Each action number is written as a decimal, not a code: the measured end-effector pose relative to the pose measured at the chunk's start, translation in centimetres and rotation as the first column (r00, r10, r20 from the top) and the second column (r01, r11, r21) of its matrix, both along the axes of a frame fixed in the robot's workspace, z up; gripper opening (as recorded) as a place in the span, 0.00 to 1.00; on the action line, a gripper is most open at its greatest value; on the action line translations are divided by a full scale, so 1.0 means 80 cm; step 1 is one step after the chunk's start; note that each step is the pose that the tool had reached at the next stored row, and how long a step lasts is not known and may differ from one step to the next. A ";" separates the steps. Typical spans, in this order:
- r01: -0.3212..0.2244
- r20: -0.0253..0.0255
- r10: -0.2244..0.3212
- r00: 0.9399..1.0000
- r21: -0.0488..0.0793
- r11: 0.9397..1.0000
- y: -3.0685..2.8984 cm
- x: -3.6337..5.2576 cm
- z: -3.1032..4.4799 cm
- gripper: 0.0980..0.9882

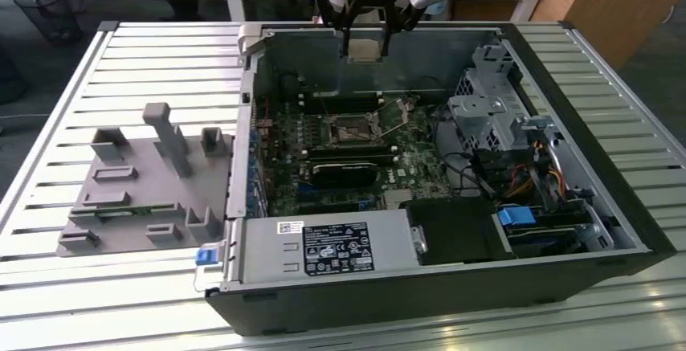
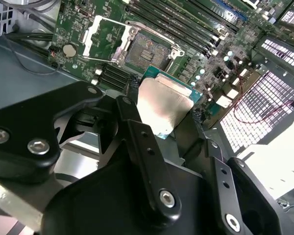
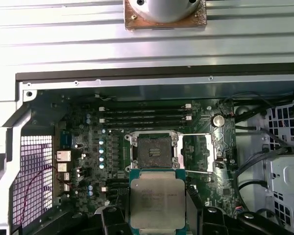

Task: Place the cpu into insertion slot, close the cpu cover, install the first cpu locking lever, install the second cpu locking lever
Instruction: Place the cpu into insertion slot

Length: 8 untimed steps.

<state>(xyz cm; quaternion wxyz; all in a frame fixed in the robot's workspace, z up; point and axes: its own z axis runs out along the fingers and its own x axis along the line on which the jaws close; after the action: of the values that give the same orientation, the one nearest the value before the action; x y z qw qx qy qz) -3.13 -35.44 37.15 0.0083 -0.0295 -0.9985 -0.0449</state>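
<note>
— How does the cpu [image 3: 156, 196] look?

— It is a flat square chip with a dull silver lid on a green edge. The first wrist view shows faint print on top. The gripper [image 3: 158, 213] pinches it by two opposite sides, with black fingers [image 2: 132, 88] tight against its rim.

— Where is it?

— It is in the air over the open computer case [image 1: 600, 206], clear of the board. In the exterior view it hangs high near the case's far wall. The insertion slot [image 1: 349, 131] is well below it, nearer the camera.

— What do the wrist cameras add?

— In both wrist views the slot is bare, with its dark pin field uncovered. The cpu cover [image 3: 206, 152], a thin silver frame with a square window, lies swung open just beside it. A wire lever [image 3: 201, 171] runs along its edge. In the second wrist view the lid is close up and glaring.

— Any room around the slot?

— Memory slots [image 3: 144, 115] run along one side and small capacitors [image 3: 102, 154] line another. The drive cage [image 1: 487, 122] is well apart, on the exterior view's right. A grey fixture [image 1: 140, 182] sits outside the case on the slatted table [image 1: 64, 287].
</note>
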 end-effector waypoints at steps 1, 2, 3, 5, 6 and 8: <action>0.005 0.000 -0.005 1.000 0.000 1.000 0.0000 0.000 0.0000 0.50; 0.009 0.000 -0.009 1.000 0.000 1.000 0.0000 0.000 -0.0001 0.50; 0.013 0.000 -0.013 1.000 0.000 1.000 0.0000 0.000 -0.0001 0.50; 0.018 0.000 -0.018 1.000 0.000 1.000 0.0000 0.000 -0.0002 0.50; 0.021 0.000 -0.021 1.000 0.000 1.000 0.0000 0.000 -0.0003 0.50; 0.024 0.000 -0.024 1.000 0.000 1.000 0.0000 0.000 -0.0004 0.50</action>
<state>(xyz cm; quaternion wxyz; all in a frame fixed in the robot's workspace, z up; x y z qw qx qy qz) -3.14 -35.44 37.12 0.0078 -0.0416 -0.9981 -0.0450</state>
